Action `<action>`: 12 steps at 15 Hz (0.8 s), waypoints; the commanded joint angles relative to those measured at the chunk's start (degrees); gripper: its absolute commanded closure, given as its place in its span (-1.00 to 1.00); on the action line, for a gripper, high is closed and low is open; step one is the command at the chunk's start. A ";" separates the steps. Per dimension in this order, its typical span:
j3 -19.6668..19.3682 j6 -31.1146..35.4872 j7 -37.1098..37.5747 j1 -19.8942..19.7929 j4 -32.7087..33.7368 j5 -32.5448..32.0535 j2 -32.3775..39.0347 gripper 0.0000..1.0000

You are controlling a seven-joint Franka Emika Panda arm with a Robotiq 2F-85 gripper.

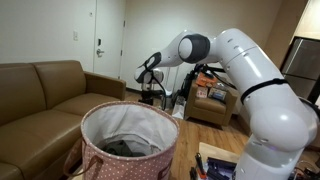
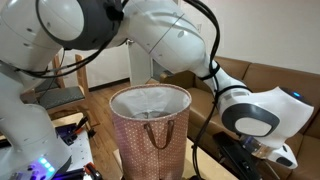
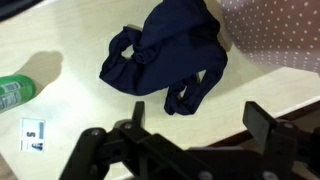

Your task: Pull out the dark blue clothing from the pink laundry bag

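Black gripper (image 3: 175, 128) fingers (image 3: 90, 138) are standing spread wide at the bottom of the wrist view, released and gripping nothing, with pale tabletop (image 3: 70, 40) showing between them. Just above that gap, the clothing (image 3: 165, 55) is lying outside the bag, crumpled in a dark blue heap on the tabletop, apart from the fingers. Its upper right edge is reaching toward the bag (image 3: 285, 35), whose pink dotted wall is filling the top right corner of that view; whether cloth and wall are touching I cannot tell. Well apart from the clothing, a green bottle (image 3: 12, 93) is lying at the frame's left edge, and a small white card (image 3: 35, 134) is lying below the bottle, near the finger on that side.

In an exterior view the gripper (image 1: 149, 72) is hanging beyond the bag (image 1: 128, 150), on the side away from the camera, at the end of the white arm (image 1: 250, 80) that is arching in from the right. The bag is standing upright with its round rim open and white lining showing, and a greyish dark cloth (image 1: 125, 147) is lying low inside it. A brown sofa (image 1: 40, 95) is sitting to the left behind it. In an exterior view the bag (image 2: 150, 135) is standing upright beneath the arm (image 2: 170, 35), with a small handle (image 2: 157, 131) hanging on its wall; the gripper is low beside the bag there, on the right.
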 commanded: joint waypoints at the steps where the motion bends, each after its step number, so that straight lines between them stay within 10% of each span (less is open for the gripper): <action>1: 0.92 5.07 -2.37 -0.51 -7.28 -0.52 -8.37 -1.00; 12: 1.36 2.21 -5.86 4.71 -24.89 0.72 -30.32 -1.00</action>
